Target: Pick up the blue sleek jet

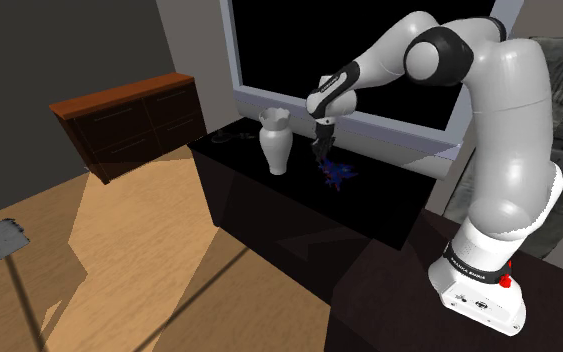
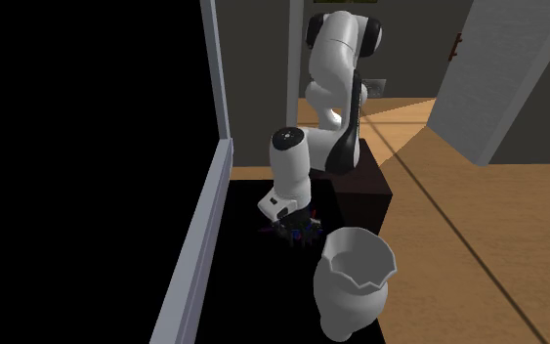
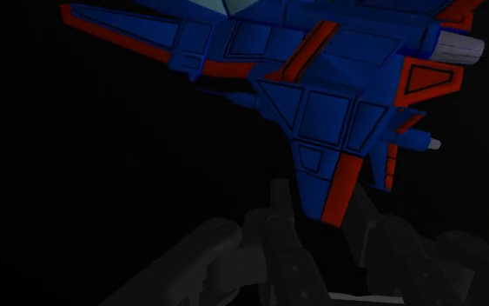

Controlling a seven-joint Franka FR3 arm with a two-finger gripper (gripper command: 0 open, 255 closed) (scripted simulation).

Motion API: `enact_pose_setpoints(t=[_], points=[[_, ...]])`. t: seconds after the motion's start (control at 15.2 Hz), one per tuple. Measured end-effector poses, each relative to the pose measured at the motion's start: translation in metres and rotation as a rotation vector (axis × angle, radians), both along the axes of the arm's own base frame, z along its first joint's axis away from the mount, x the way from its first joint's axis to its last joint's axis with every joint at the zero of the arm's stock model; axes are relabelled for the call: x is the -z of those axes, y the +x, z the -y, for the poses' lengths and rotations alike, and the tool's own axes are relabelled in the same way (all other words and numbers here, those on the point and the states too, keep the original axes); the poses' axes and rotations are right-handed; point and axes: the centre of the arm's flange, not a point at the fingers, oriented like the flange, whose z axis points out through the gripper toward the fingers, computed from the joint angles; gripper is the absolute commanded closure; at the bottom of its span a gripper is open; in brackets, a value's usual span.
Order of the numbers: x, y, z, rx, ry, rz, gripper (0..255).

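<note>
Blue jet (image 3: 320, 113) sits right under end effector (image 1: 321, 150).

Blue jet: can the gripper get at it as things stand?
Probably yes. The gripper hangs right over the jet on the dark tabletop; the white vase stands off to the shoulder view's left, apart from both.

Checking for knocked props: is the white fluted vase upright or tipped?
Upright: the white fluted vase stands base-down on the black table, mouth up.

Claw (image 1: 320, 147) poised just above blue-and-red toy jet (image 1: 337, 172) on black counter (image 1: 379, 205); white vase (image 1: 276, 142) upright nearby, toward view's left.
</note>
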Motion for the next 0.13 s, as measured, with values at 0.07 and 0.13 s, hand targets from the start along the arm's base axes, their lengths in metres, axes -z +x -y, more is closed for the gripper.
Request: enact_pose_setpoints(t=[0.07,0.13], points=[[-0.0045,0.0,0.0007,0.0,0.0,0.0,255],[-0.0078,0.0003,0.0009,0.0,0.0,0.0,255]])
